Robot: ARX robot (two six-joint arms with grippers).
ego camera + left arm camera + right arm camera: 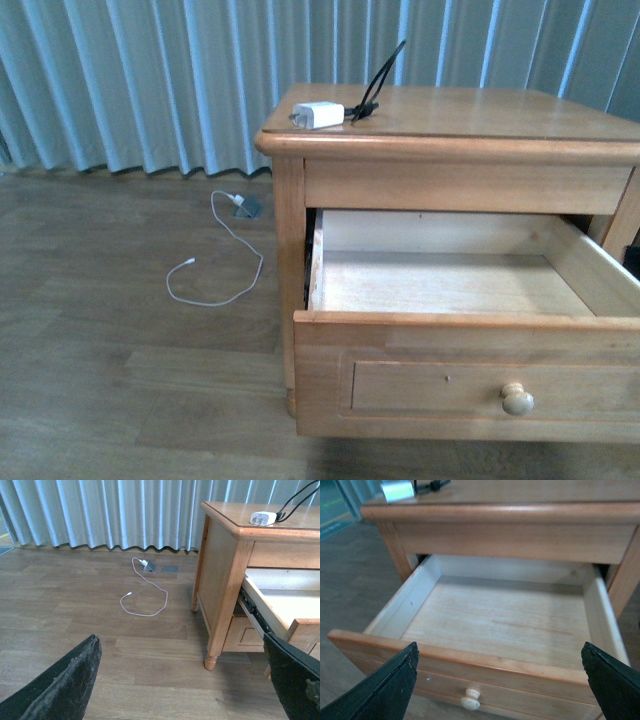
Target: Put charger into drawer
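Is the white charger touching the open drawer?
Apart. The front view shows the charger lying on the nightstand's top, while the drawer is pulled out lower down, with a wooden rail between them.

The front view stands ahead of the nightstand (450, 115), off its front-left corner and slightly above the top, facing its front edge and the pulled-out drawer (430, 335) at middle distance. The left wrist view sits low and farther back, off the left edge, facing the curtain (110, 510) across the floor (75, 610). The right wrist view hangs close over the drawer's front, looking down and inward. All three catch the charger (318, 115) by the front-left corner of the top; the front and left wrist views share the white cable (150, 615).
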